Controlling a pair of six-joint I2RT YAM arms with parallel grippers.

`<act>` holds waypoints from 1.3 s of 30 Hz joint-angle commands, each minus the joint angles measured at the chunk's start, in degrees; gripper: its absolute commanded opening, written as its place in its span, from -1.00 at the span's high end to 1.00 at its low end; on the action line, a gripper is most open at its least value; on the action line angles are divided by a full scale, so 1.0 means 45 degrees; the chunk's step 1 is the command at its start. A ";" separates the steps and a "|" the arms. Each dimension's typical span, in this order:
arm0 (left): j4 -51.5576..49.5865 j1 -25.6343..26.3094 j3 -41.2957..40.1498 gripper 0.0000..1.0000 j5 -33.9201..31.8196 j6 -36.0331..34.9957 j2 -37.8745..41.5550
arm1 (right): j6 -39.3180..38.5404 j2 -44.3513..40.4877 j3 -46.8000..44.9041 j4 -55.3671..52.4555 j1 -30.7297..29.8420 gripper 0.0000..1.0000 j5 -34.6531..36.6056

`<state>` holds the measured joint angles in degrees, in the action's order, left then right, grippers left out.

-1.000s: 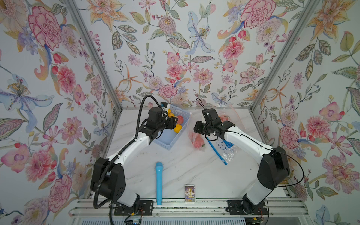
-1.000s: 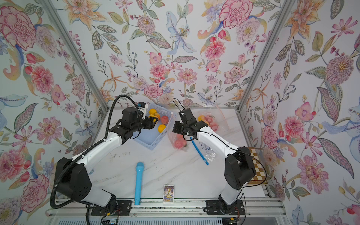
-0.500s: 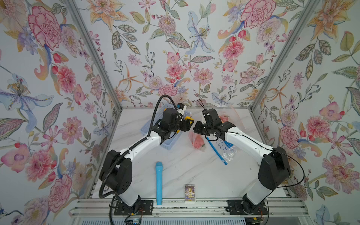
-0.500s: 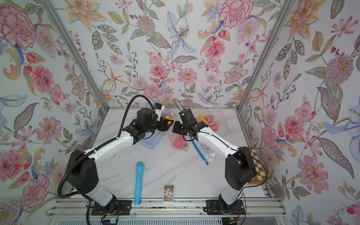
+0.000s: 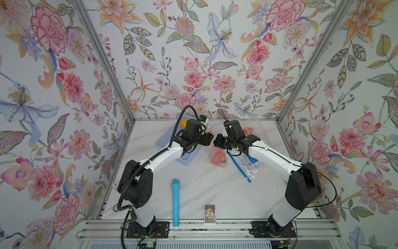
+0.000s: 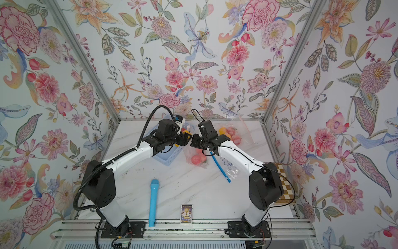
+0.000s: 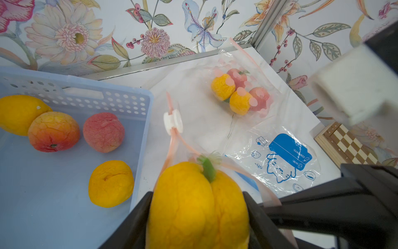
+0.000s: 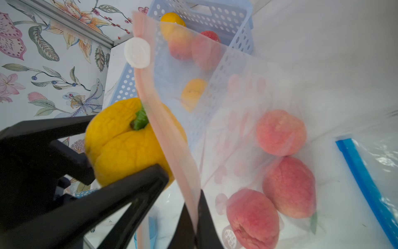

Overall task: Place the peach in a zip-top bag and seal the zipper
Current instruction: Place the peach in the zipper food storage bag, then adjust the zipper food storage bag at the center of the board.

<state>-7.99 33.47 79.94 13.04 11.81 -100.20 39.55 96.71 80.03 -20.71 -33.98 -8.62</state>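
My left gripper (image 7: 197,195) is shut on a yellow peach (image 7: 193,207) with a green stem, one finger on each side. It holds the peach at the mouth of a clear zip-top bag (image 8: 226,103) with a pink zipper strip and a white slider (image 8: 137,52). My right gripper (image 8: 195,208) is shut on the bag's pink rim and holds it up. Three pink peaches (image 8: 281,134) lie inside the bag. In both top views the two grippers (image 5: 210,139) (image 6: 193,142) meet nose to nose above the bag (image 5: 217,158).
A blue basket (image 7: 107,99) with more fruit stands left of the bag. A second bag of fruit (image 7: 241,92) lies at the back right, and a blue-zipper bag (image 7: 284,155) beside it. A blue cylinder (image 5: 175,200) and a small card box (image 5: 209,213) lie near the front. A chessboard (image 6: 284,183) sits at the right edge.
My left arm has swung right from over the basket, carrying the yellow peach to the bag's mouth. The right gripper has kept its hold on the rim.
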 commanded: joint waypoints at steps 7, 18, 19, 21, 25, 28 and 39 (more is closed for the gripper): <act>-0.0454 0.0144 0.0341 -0.55 -0.0053 -0.0055 -0.0043 | 0.0156 -0.0195 0.0028 0.0189 0.0082 1.00 -0.0206; 0.0037 0.0158 0.0019 -0.61 -0.0251 0.0358 0.0217 | 0.0148 -0.0288 0.0009 0.0254 0.0095 1.00 -0.0260; 0.0022 0.0142 -0.0001 -0.61 -0.0313 0.0363 0.0208 | 0.0140 -0.0310 0.0018 0.0284 0.0092 1.00 -0.0268; -0.0020 0.0140 -0.0058 -0.60 -0.0516 0.0373 0.0199 | 0.0142 -0.0355 0.0017 0.0315 0.0088 1.00 -0.0267; 0.0017 0.0151 -0.0292 -0.60 -0.1050 0.0394 0.0423 | 0.0146 -0.0413 0.0012 0.0339 0.0090 1.00 -0.0330; -0.0138 0.0146 -0.0401 -0.49 -0.1692 0.0214 0.0717 | 0.0156 -0.0471 0.0009 0.0324 0.0109 1.00 -0.0387; -0.0860 0.0143 -0.1114 -0.28 -0.1573 0.0121 0.1211 | -0.0467 -0.0683 0.0283 -0.0431 0.0084 1.00 -0.0806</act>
<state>-10.15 33.78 76.75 4.27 12.40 -96.38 39.24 95.44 80.09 -20.95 -33.98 -11.03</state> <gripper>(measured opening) 0.647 0.050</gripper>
